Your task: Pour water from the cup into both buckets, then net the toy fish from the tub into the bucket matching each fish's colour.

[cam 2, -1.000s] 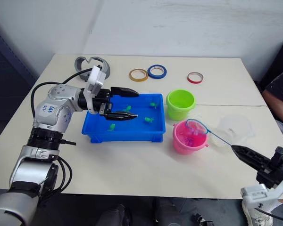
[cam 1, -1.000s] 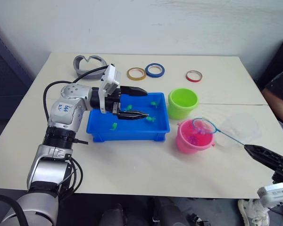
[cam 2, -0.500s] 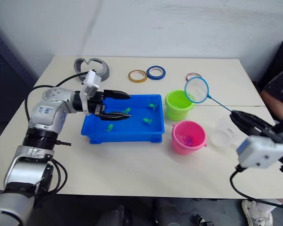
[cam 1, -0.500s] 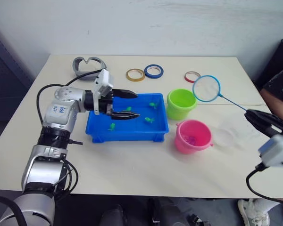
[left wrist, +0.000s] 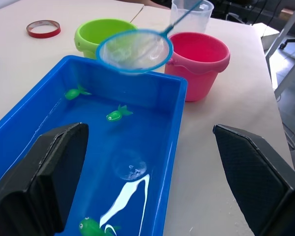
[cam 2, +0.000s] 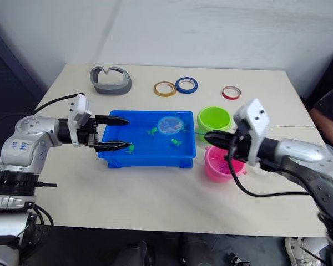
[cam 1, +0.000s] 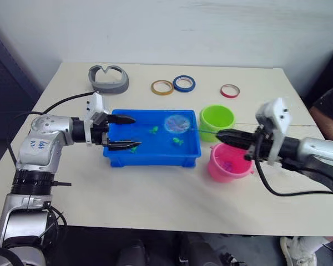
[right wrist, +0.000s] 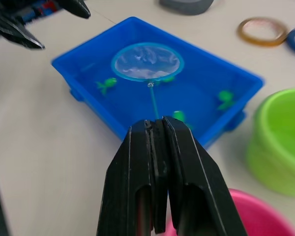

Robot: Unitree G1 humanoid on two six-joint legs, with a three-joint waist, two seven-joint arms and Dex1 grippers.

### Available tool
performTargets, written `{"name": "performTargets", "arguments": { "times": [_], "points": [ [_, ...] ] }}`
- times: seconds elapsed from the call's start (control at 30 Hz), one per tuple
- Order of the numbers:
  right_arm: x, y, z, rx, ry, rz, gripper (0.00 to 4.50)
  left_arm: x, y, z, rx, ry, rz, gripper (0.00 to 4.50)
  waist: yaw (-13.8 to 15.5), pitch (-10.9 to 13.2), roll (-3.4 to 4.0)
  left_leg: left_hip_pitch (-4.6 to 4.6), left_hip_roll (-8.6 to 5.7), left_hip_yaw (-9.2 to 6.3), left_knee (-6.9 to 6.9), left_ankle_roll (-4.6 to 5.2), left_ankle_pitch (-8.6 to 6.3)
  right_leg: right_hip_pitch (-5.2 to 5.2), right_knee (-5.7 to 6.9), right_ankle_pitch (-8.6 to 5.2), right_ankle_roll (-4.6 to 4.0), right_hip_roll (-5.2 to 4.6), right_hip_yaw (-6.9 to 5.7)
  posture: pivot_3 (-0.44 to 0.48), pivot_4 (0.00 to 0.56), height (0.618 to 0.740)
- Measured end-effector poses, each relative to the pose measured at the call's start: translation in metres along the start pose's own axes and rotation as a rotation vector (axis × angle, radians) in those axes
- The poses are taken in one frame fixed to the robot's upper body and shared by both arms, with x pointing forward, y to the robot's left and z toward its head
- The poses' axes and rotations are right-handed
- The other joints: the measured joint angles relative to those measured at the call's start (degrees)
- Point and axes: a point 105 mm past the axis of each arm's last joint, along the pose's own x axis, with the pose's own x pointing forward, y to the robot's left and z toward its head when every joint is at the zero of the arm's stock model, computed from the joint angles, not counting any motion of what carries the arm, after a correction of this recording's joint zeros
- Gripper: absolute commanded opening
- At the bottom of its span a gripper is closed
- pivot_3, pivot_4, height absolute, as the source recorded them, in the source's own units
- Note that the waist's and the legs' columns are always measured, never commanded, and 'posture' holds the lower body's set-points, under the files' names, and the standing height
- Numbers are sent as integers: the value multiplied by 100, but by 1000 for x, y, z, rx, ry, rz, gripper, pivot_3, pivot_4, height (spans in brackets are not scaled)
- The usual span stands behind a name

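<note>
The blue tub [cam 1: 150, 162] holds water and four green toy fish [cam 1: 153, 131], [cam 1: 178, 142], [cam 1: 133, 148]. The net's light blue hoop [cam 1: 177, 123] hovers over the tub's far right corner. Its thin handle runs to my right gripper [cam 1: 222, 134], which is shut on it, as the right wrist view confirms [right wrist: 156, 147]. My left gripper [cam 1: 136, 132] stands open over the tub's left end, holding nothing. The green bucket [cam 1: 217, 119] and the pink bucket [cam 1: 227, 163], with pink bits inside, stand right of the tub. The clear cup [left wrist: 199, 19] stands right of the pink bucket.
Yellow [cam 1: 161, 87], blue [cam 1: 183, 83] and red [cam 1: 229, 90] tape rings lie along the table's far side, and a grey curved object [cam 1: 107, 78] sits at the far left. A person [cam 1: 330, 100] is at the table's right edge.
My right gripper has swung the net from above the buckets to the left, over the tub. My left gripper has drawn back to the tub's left end.
</note>
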Motion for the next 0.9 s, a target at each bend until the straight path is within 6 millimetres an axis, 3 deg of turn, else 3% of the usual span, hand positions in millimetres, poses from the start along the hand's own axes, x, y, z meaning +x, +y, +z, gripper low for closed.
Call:
{"name": "performTargets", "arguments": {
  "times": [0.1,0.27,0.5,0.77,0.9],
  "points": [
    [15,-1,-3,140,48,50,0,-2,-5,0,8,13,16,4433,-24,0,0,0,2,-1,-5,0,0,-4,0,0,0,1,-3,0,150,740],
    [34,-7,-28,383,151,63,0,-9,-6,1,0,13,62,4433,-20,0,0,-19,2,-2,-4,1,0,-17,-4,0,0,0,-5,0,150,740],
    [41,-18,-43,518,223,0,0,-15,-9,1,-7,15,96,4433,-34,0,0,-37,2,-5,-4,1,0,-33,-6,0,0,0,-9,0,150,740],
    [38,-36,-48,525,228,-142,0,-16,-7,5,9,8,116,4433,-100,-1,2,-85,1,-5,8,2,1,-86,7,0,0,0,-9,0,150,740],
    [36,-39,-39,392,184,-191,0,-12,-7,10,21,-4,102,4433,-125,-1,2,-86,0,-6,7,2,1,-86,6,0,0,0,-9,0,150,740]
  ]
}}
